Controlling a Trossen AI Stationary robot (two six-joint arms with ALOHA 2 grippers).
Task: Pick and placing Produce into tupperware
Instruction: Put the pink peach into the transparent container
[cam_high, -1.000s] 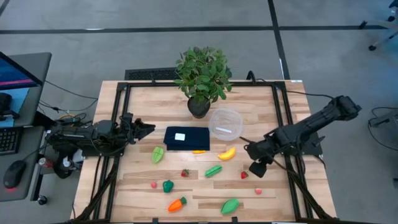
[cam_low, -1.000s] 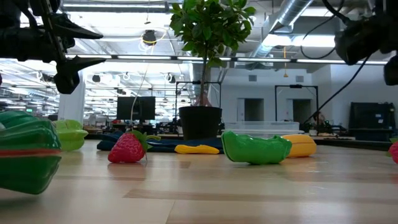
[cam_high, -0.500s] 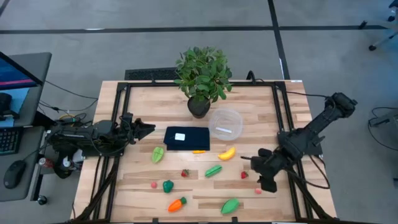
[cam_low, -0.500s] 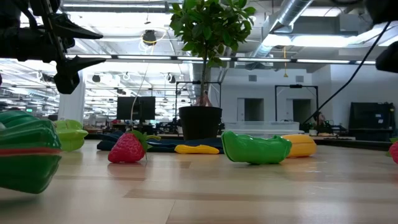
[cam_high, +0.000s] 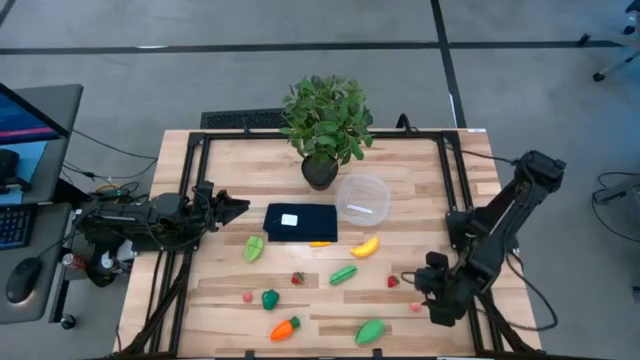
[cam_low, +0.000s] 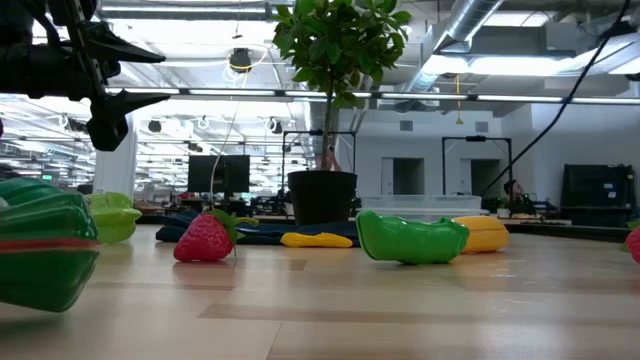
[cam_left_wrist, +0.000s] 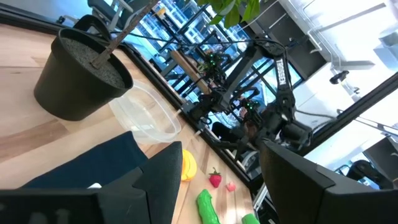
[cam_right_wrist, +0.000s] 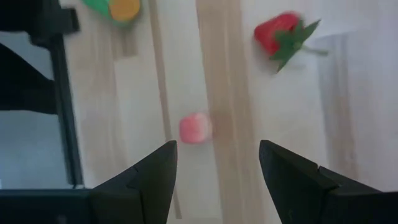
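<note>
Right claw (cam_high: 425, 295) moved nearer – open | pink berry (cam_high: 415, 307) just beside

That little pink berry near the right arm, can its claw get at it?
Probably yes. The right gripper hangs open just above the pink berry, with bare table around it and nothing between.

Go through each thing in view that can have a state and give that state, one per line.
Tupperware: upright, empty, no lid.
Plant: upright in its pot.
Banana: loose on the table, outside the tupperware.
Carrot: loose on the table near the front edge.
Pink berry: on the table, untouched, in front of the right claw.
Left claw: open, empty, at the table's left edge.
Right claw: open, empty, above the pink berry.
</note>
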